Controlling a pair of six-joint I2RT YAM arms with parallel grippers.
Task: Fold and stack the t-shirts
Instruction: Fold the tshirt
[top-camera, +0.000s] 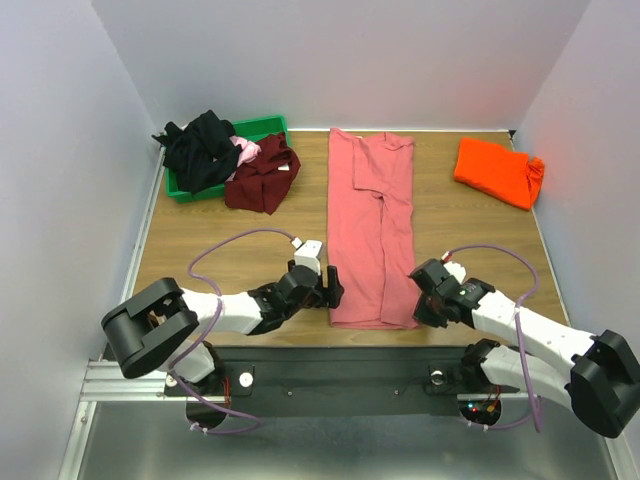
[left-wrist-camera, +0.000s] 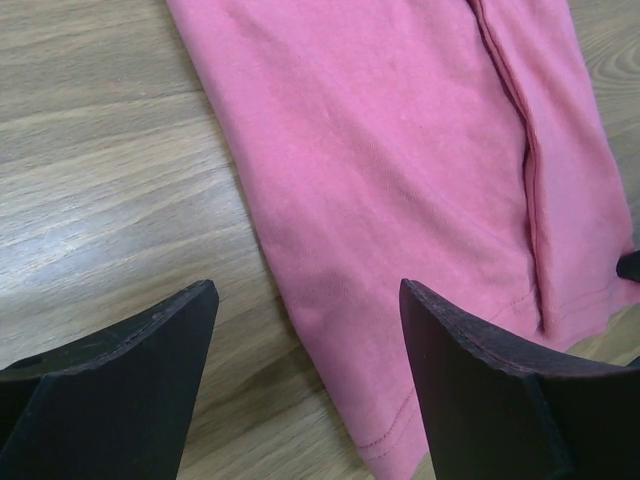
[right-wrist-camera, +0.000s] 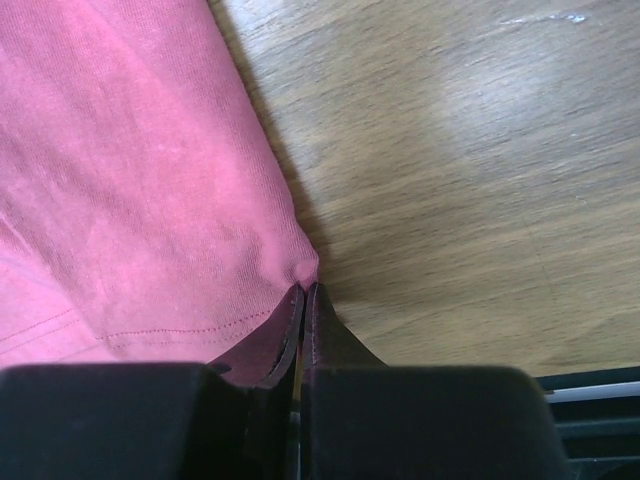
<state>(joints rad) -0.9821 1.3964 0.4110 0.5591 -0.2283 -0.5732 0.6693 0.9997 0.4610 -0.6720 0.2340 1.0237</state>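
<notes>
A wooden desk (top-camera: 170, 225) is seen from above, with two robot arms at its near edge.

At the far left, a green plastic bin (top-camera: 262, 127) holds a heap of clothes. In it are a black cotton t-shirt (top-camera: 200, 150), a bit of a light pink t-shirt (top-camera: 246, 150), and a dark maroon t-shirt (top-camera: 262, 180) that spills over the bin's near rim onto the desk.

Nearer, the left tool (left-wrist-camera: 308, 292) sits at the near left corner of the shirt in the centre. Its fingers are spread wide, with one over bare wood and the other over cloth. It holds nothing, and whether it touches the fabric cannot be told.

In the centre lies a salmon-pink cotton t-shirt (top-camera: 370, 220), folded into a long narrow strip. Its collar is at the far end and its hem at the near end.

At the hem's near right corner, the right tool (right-wrist-camera: 303, 296) has its fingers pressed together, pinching the very tip of the cloth.

At the far right, well apart from the rest, a bright orange t-shirt (top-camera: 495, 170) rests as a folded bundle.

The step in hand looks like taking both hem corners, ready to fold the strip crosswise. The next move calls for the left tool to come together on its corner. Then both tools would need to lift evenly and carry the hem toward the collar without skewing the strip.
</notes>
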